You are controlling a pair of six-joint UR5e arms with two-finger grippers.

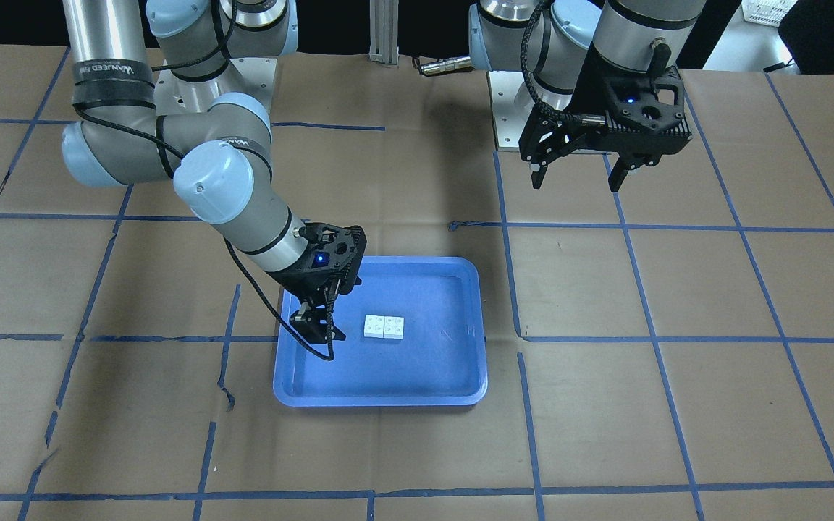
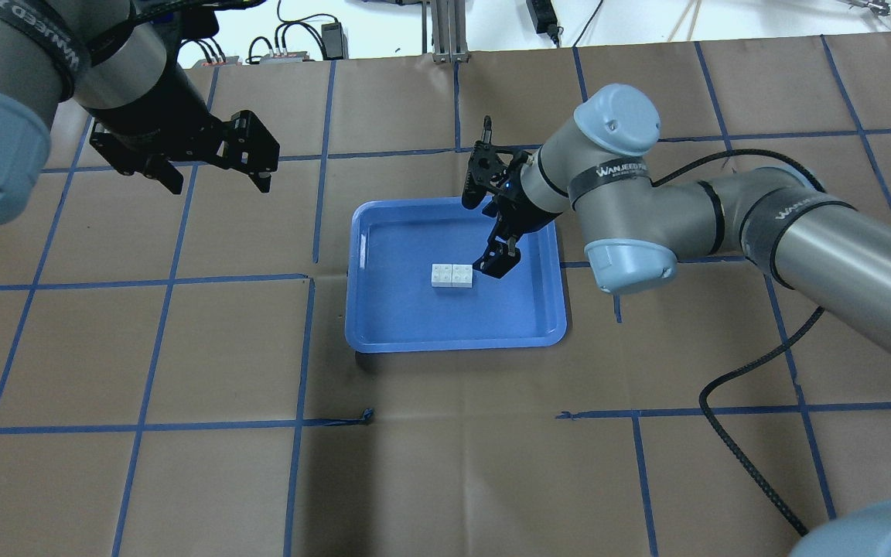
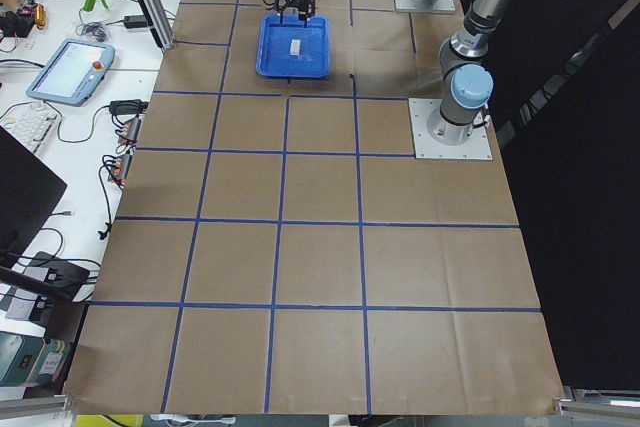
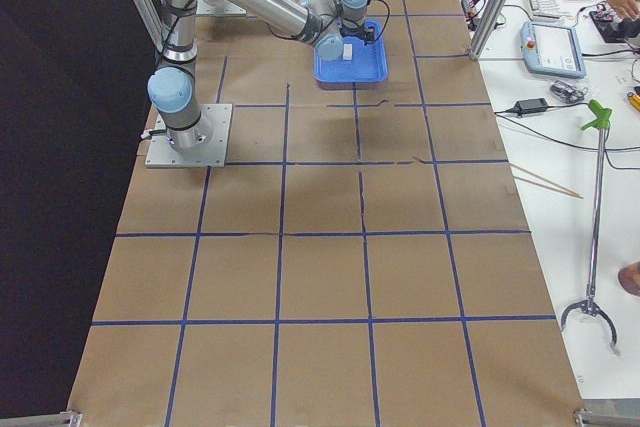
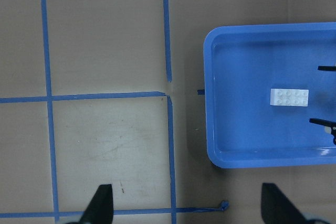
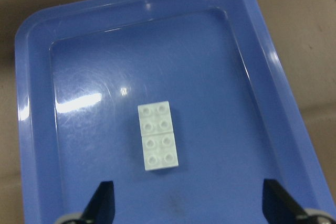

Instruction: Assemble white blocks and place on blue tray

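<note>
1. The two white blocks (image 6: pixel 158 135) lie studs up on the floor of the blue tray (image 2: pixel 453 345), edge to edge and touching, so they read as one long piece. The pictures cannot show whether they are truly locked together or only butted.
2. The tray sits about midway between the worktop's two ends, well away from every corner. The blocks are near the tray's middle, clear of its rim.
3. The right tool (image 2: pixel 496 267) hangs over the tray just beside the blocks, not touching them. Its fingers are spread wide and it has hold of nothing.
4. The left tool (image 2: pixel 217 182) hovers above bare worktop, well apart from the tray on the robot's left side. It is also spread wide and empty.
5. Judged from this, both joining and placing look done, with no block left outside the tray.
6. What seems left is only for the right arm to lift clear.
</note>
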